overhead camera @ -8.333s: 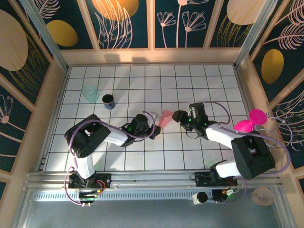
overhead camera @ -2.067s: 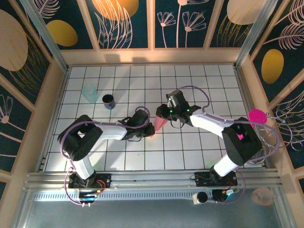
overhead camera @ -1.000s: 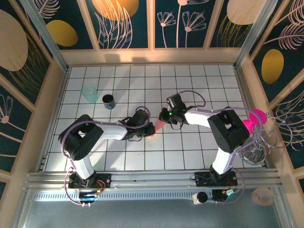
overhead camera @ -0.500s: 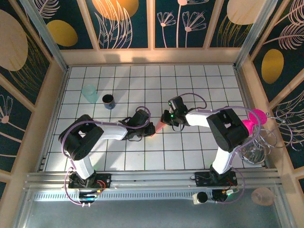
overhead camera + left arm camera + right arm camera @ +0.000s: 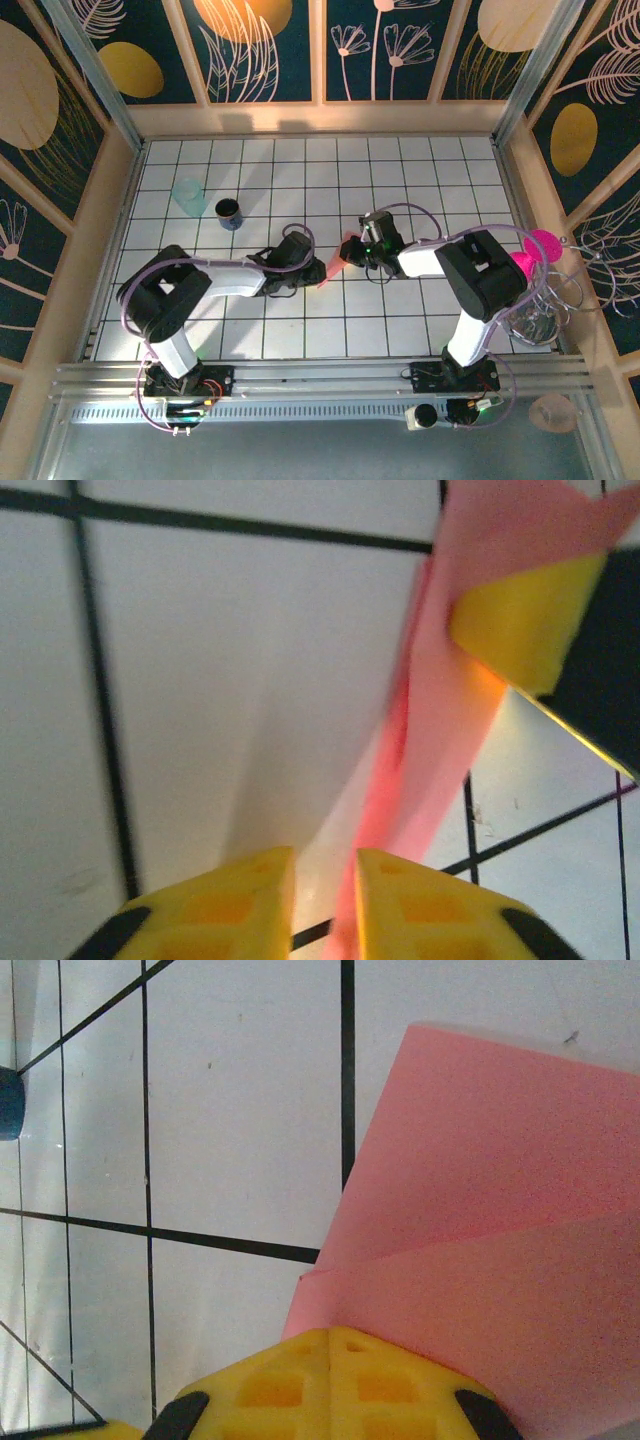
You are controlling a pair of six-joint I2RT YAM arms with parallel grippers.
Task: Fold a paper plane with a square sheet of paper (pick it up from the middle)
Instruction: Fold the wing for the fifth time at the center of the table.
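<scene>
Pale cup (image 5: 187,196) and dark cup (image 5: 228,213) stand far left; open tiles (image 5: 420,180) lie rightward.

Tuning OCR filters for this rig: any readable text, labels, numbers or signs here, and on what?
None readable. The folded pink paper is plain; the dark cup and clear cup show no label at this size; the wall panels carry only plant patterns; the tiled table only grid lines.

Near the middle of the white tiled table (image 5: 420,180), a narrow strip of pink paper (image 5: 335,262) slants between the left gripper (image 5: 314,270) at its lower left end and the right gripper (image 5: 353,250) at its upper right end. A clear cup (image 5: 188,196) and a dark cup (image 5: 229,213) stand close together at the upper left. A magenta disc (image 5: 541,245) sits at the right edge.
</scene>
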